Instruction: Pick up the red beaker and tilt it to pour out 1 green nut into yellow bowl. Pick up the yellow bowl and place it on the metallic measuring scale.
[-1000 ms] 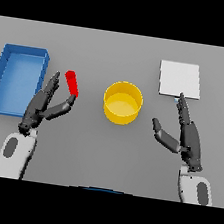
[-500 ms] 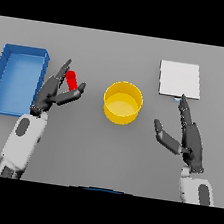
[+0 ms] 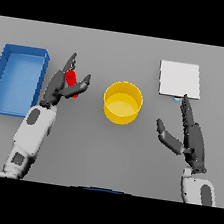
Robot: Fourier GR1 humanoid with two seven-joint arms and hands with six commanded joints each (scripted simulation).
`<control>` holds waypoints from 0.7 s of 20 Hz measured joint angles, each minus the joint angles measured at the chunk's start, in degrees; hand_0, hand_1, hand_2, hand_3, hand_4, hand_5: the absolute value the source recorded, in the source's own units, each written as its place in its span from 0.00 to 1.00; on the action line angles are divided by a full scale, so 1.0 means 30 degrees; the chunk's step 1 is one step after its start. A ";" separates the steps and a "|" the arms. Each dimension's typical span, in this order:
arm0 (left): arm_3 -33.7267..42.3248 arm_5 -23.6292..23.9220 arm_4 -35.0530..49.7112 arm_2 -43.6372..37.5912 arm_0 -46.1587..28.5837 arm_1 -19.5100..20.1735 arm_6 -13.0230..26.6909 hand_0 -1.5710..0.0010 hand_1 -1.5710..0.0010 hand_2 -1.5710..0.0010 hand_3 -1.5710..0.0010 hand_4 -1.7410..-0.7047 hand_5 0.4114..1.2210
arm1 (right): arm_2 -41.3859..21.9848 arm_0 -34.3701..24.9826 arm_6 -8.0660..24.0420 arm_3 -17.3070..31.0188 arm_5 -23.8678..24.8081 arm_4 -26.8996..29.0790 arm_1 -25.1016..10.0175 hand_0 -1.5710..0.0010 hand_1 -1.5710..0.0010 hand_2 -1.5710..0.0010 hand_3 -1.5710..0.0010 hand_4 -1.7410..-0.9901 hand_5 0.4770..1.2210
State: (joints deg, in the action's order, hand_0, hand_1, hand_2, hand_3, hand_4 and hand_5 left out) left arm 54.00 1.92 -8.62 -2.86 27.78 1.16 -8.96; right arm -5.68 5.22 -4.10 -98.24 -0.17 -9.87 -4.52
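Observation:
The red beaker (image 3: 71, 79) stands left of the yellow bowl (image 3: 119, 116) on the grey table. My left hand (image 3: 56, 88) has come up around the beaker: straight fingers rise along its left side, and the thumb reaches past its right side. I cannot tell whether they touch it. No green nut shows. The metallic scale (image 3: 179, 79), a flat pale square, lies at the back right. My right hand (image 3: 193, 140) hovers open below the scale and right of the bowl, with its fingertips near the scale's front edge.
A blue bin (image 3: 24, 49) with raised walls sits at the far left, just beyond my left arm.
My left hand has moved forward and right, closing in until the beaker sits between fingers and thumb. The beaker stands as it did before. The right hand has crept slightly to the right.

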 measured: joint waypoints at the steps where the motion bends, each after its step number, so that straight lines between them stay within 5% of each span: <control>1: -0.0447 0.0044 0.0190 -0.0251 0.0234 -0.0091 -0.0169 1.00 0.99 0.97 0.98 0.40 0.40 | -0.0114 0.0065 -0.0180 0.0117 0.0092 -0.0156 0.0141 1.00 1.00 1.00 1.00 0.66 0.22; 3: -0.1037 0.0178 0.0460 -0.0582 0.0376 -0.0358 -0.0782 0.87 0.85 0.82 0.84 0.33 0.46 | -0.0036 0.0045 -0.0508 0.0192 0.0170 -0.0138 0.0151 1.00 1.00 1.00 1.00 0.67 0.23; 6: -0.1293 0.1427 0.0076 -0.0713 0.0449 -0.0623 -0.1131 0.52 0.50 0.46 0.44 0.21 0.73 | 0.0024 0.0487 -0.0498 -0.0401 -0.0005 0.0042 -0.0092 1.00 1.00 1.00 1.00 0.67 0.23; 8: -0.1558 0.2064 -0.0795 -0.0347 0.0858 -0.0560 -0.0469 0.33 0.32 0.30 0.33 0.15 0.82 | -0.0153 0.0320 -0.0221 -0.0304 0.0128 -0.0142 0.0153 1.00 1.00 1.00 1.00 0.67 0.23; 9: -0.1758 0.2209 -0.1011 -0.0141 0.0882 -0.0622 -0.1247 0.27 0.26 0.24 0.29 0.12 0.86 | -0.0074 0.0303 0.0008 -0.0458 0.0098 -0.0006 0.0105 1.00 1.00 1.00 1.00 0.67 0.23; 14: -0.1396 0.1997 -0.1062 0.0136 0.0644 -0.0593 -0.1000 0.09 0.08 0.08 0.11 0.15 0.94 | 0.0136 0.0109 -0.0295 0.0036 -0.0212 0.0435 0.0037 1.00 1.00 1.00 1.00 0.65 0.22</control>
State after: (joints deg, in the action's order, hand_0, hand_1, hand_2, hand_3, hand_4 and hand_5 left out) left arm 49.81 7.91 -11.81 -2.45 29.72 -0.62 -11.96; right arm -5.28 5.54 -4.99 -98.13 -0.81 -8.57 -4.40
